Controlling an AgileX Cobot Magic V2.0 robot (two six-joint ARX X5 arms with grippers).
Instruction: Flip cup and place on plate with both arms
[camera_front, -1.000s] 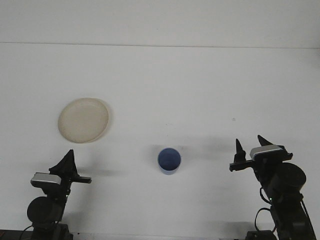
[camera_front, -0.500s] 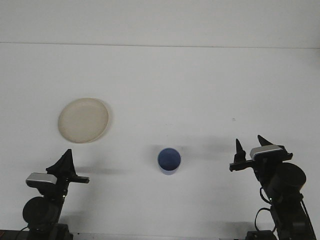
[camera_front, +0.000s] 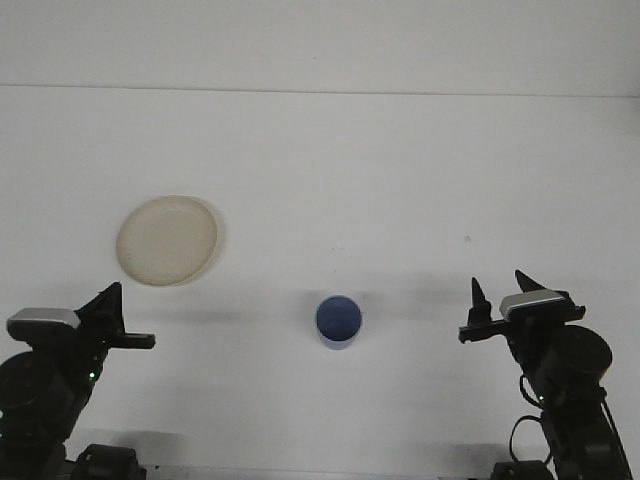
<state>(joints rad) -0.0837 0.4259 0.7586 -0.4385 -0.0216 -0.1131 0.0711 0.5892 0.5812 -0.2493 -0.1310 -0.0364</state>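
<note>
Cup (camera_front: 339, 321), small, round and blue, sits on the smooth white desk (camera_front: 400, 170), well apart from the shallow cream plate (camera_front: 167, 240). Right gripper (camera_front: 498, 290) spreads pointed fingers, released; left gripper (camera_front: 112, 300) unclear.

Views: 1 camera only, the front view, so nothing is being shared with another view.
Position: sitting high behind both arms.
Facing: looking forward and down, toward 12 o'clock.
Nearness: standing well back, taking in the white table (camera_front: 400, 160).
</note>
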